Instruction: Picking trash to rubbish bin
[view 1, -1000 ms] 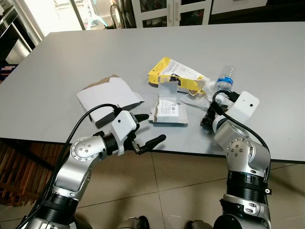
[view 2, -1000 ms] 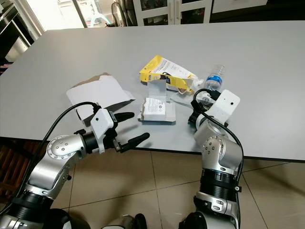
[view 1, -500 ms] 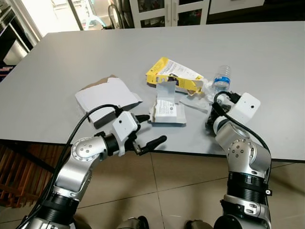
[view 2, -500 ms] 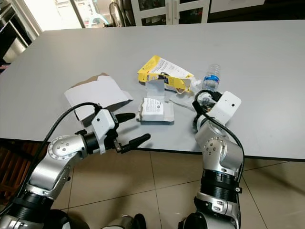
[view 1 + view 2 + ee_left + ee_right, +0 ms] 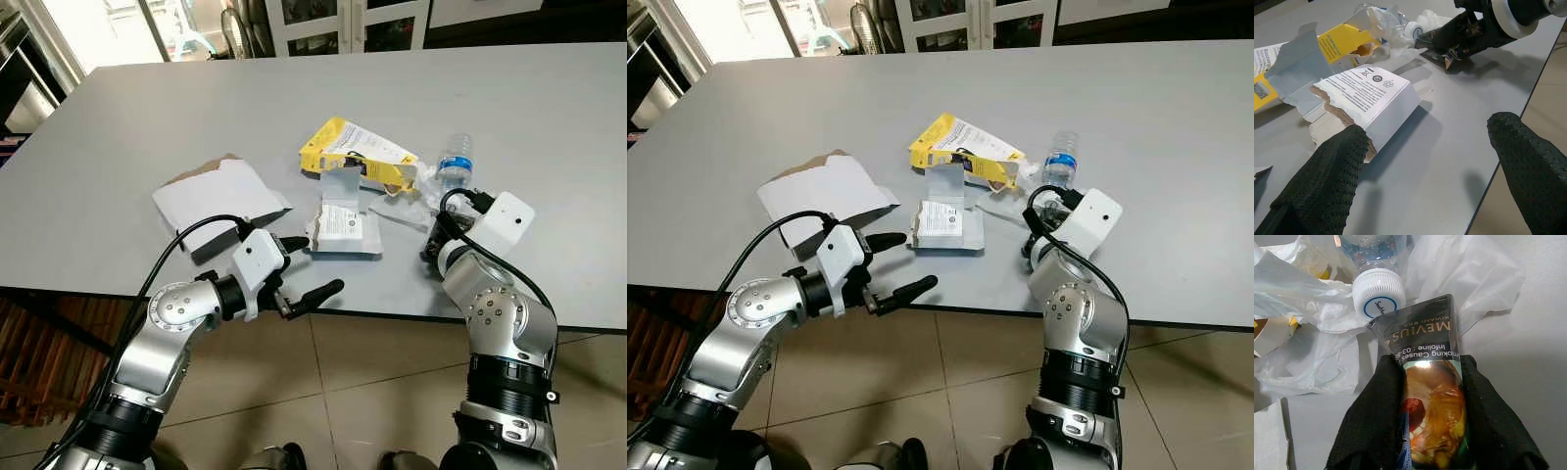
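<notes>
Altogether three boxes, one bottle and one cigarette pack on the table; right gripper clamps the pack beside the bottle; left gripper gapes near the torn box.

Dark cigarette pack: "MEVIUS", "KIWAMI", "Infoline : 03-88…". White carton: print too small to read.

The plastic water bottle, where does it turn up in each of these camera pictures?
Left eye view: water bottle lying right of the yellow carton.
Right eye view: again right of that carton.
Left wrist view: mostly hidden behind crumpled plastic, cap showing.
Right wrist view: white cap just beyond the cigarette pack held by the right gripper.
Shared landmark: the cap.
</notes>
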### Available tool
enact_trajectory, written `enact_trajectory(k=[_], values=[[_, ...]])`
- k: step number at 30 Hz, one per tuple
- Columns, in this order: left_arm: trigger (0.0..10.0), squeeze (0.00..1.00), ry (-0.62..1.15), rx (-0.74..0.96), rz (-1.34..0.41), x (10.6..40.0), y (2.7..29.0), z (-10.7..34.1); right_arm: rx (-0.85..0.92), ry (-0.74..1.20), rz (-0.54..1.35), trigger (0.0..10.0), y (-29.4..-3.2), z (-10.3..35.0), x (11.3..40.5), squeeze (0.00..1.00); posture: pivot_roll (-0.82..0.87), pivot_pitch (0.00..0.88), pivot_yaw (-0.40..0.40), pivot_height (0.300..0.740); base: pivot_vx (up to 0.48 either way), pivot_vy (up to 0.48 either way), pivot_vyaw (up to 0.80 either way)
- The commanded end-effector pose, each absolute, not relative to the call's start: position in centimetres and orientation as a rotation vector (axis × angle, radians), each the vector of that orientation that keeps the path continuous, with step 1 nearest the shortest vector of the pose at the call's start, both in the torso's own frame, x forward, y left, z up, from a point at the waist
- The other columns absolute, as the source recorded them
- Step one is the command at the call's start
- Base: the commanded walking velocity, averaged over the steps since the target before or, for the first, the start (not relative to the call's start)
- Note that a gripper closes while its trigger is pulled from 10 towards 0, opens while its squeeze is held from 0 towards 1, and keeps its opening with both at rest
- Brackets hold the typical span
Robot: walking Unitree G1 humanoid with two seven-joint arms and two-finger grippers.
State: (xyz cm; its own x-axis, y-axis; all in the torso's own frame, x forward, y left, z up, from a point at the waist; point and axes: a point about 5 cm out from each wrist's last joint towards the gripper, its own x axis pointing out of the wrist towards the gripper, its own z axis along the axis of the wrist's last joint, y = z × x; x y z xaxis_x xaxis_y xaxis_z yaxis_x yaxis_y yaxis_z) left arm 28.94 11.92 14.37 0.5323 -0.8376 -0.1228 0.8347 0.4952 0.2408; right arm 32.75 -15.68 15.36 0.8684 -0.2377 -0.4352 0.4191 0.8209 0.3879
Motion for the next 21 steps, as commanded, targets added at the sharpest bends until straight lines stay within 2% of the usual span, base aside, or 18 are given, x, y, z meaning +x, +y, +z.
enact_trajectory(k=[1,21], values=[[10.0,0.0,0.0,0.296,-1.026,28.7,12.1,14.3,0.532,0.525,-0.333,0.0,-14.0,12.5,32.1,0.0,-0.03,0.143,0.134,0.74,0.0,0.0,0.0],[10.0,0.0,0.002,0.294,-1.025,28.8,11.9,14.2,0.469,0.392,-0.224,0.0,-13.1,15.5,32.7,0.0,-0.04,0.14,0.127,0.74,0.0,0.0,0.0]])
